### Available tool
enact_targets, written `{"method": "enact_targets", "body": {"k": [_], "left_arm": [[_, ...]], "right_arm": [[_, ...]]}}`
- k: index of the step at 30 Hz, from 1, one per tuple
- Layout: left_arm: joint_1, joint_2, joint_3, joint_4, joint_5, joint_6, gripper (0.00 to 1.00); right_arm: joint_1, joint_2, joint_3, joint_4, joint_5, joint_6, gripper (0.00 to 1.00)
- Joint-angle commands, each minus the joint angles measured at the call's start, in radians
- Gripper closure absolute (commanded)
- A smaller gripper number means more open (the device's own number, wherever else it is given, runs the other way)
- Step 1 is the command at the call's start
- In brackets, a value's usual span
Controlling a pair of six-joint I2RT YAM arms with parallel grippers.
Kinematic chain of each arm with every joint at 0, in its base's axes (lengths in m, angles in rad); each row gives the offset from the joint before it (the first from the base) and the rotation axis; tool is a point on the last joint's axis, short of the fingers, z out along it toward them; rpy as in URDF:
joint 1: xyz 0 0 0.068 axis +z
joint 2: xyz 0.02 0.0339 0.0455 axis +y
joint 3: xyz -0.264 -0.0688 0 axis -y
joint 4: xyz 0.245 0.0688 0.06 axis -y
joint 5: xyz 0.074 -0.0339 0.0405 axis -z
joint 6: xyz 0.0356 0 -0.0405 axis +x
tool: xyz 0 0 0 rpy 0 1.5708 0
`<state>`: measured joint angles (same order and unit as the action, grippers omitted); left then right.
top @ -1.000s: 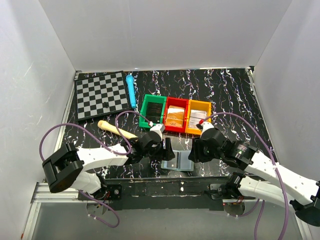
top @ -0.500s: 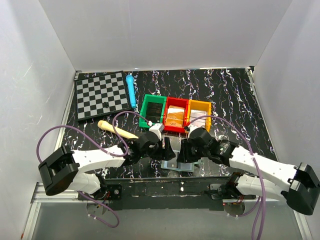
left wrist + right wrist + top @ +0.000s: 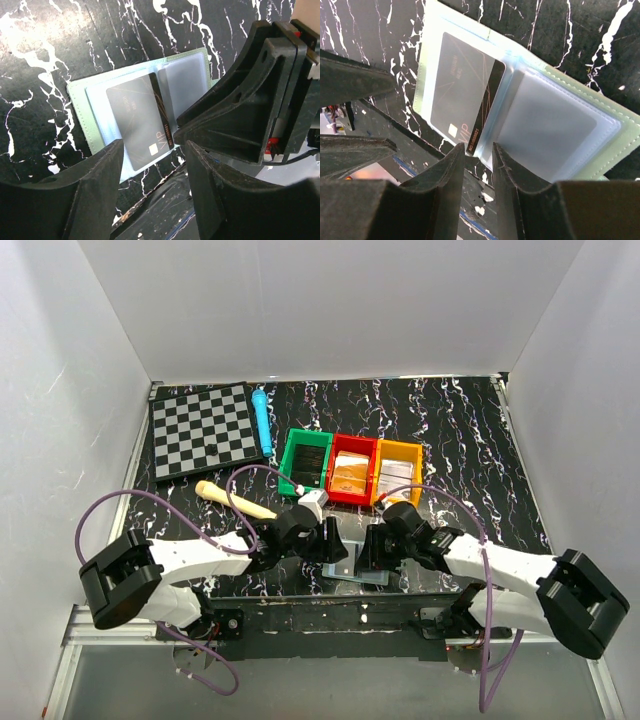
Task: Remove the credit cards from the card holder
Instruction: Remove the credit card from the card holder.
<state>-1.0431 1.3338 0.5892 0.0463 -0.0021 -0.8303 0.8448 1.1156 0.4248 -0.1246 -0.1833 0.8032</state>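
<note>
Plainly, little is done yet. The card holder (image 3: 356,568) lies spread open at 6 o'clock on the table (image 3: 470,440), hard by the near edge. A dark card (image 3: 140,120) sits on its 9 o'clock panel, seemingly tucked in the clear sleeve. Whether the frosted sleeves on the other panel hide more cards, I cannot tell.

The left gripper (image 3: 152,150) hovers over the card, fingers apart and holding nothing. The right gripper (image 3: 477,150), fingers narrowly parted and empty, stands at the holder's near rim.

Three bins (image 3: 350,465) crowd 12 o'clock and a wooden handle (image 3: 235,500) lies toward 9 o'clock, so 3 o'clock offers the most room.
</note>
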Motion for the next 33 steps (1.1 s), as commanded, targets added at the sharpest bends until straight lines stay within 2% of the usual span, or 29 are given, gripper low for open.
{"method": "enact_targets", "body": {"k": [1,7,27,33], "left_arm": [[-0.005,-0.019,-0.022,0.015,0.002,-0.001,0.49],[-0.005,-0.024,-0.038,0.015,0.002,-0.01,0.5],[-0.005,-0.087,-0.091,-0.008,-0.029,-0.03,0.53],[-0.002,-0.091,-0.062,0.001,-0.015,-0.015,0.52]], "right_arm": [[-0.026,0.045,-0.021,0.114,-0.053,0.016,0.64],[-0.046,0.102,-0.024,0.183,-0.074,0.002,0.63],[-0.049,0.236,0.083,0.148,-0.116,-0.075,0.63],[-0.047,0.185,0.089,0.076,-0.076,-0.059,0.53]]}}
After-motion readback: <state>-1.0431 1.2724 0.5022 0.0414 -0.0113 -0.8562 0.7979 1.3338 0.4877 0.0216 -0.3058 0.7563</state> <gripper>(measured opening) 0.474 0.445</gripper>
